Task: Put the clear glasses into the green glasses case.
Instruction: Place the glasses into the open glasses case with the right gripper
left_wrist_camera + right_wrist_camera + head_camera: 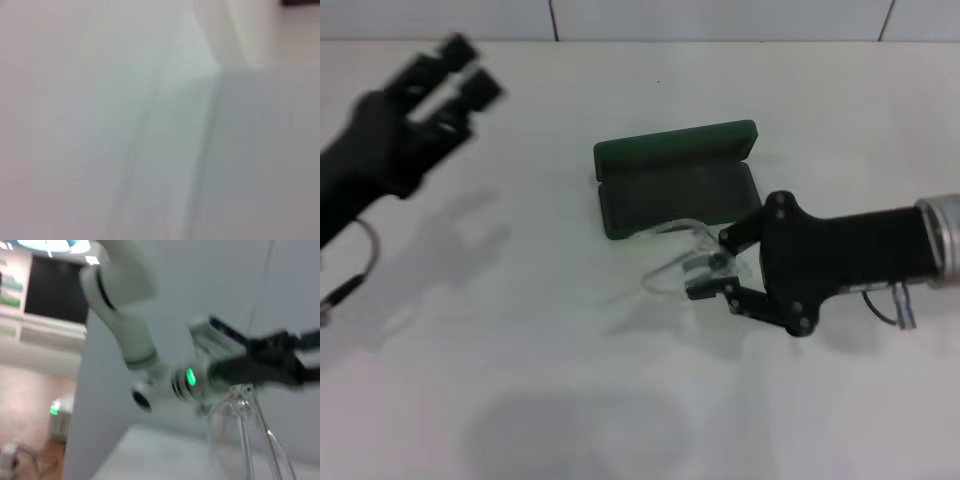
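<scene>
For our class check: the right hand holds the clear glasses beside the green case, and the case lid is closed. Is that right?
Not quite. The head view shows the green case open, its lid raised. The right hand does hold the clear glasses beside it.

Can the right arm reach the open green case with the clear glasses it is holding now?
Probably yes. The right gripper holds the clear glasses right at the near edge of the green glasses case, which lies open, with nothing between them.
</scene>
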{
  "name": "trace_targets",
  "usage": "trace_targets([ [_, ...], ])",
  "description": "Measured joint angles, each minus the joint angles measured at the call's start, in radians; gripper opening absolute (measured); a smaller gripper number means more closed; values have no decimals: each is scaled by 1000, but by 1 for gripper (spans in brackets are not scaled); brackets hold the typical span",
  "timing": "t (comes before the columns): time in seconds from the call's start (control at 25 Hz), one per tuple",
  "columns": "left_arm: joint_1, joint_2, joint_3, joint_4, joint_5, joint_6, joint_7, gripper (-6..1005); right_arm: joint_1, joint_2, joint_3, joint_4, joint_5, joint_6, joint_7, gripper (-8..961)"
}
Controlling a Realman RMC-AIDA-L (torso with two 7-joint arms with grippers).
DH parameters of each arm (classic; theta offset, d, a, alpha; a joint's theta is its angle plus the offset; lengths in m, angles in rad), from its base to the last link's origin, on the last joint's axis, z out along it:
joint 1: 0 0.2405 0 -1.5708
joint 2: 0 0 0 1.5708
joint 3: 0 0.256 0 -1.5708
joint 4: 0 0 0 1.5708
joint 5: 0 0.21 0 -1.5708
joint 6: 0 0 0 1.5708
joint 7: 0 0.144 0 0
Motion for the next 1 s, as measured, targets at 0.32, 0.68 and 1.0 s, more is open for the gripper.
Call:
trace_targets([
  [0.32,88,16,1,-4,-108,-61,-7,698,126,6,0,-313,-381,228,587,125],
  [0.68,95,12,8,-21,-103,-92,-47,698,496,18,-5,-186,-833,247,999,125],
  [1.0,91,13,10,-27,-97,-101,-58,698,551,29,-185,-185,-942,361,1141,125],
])
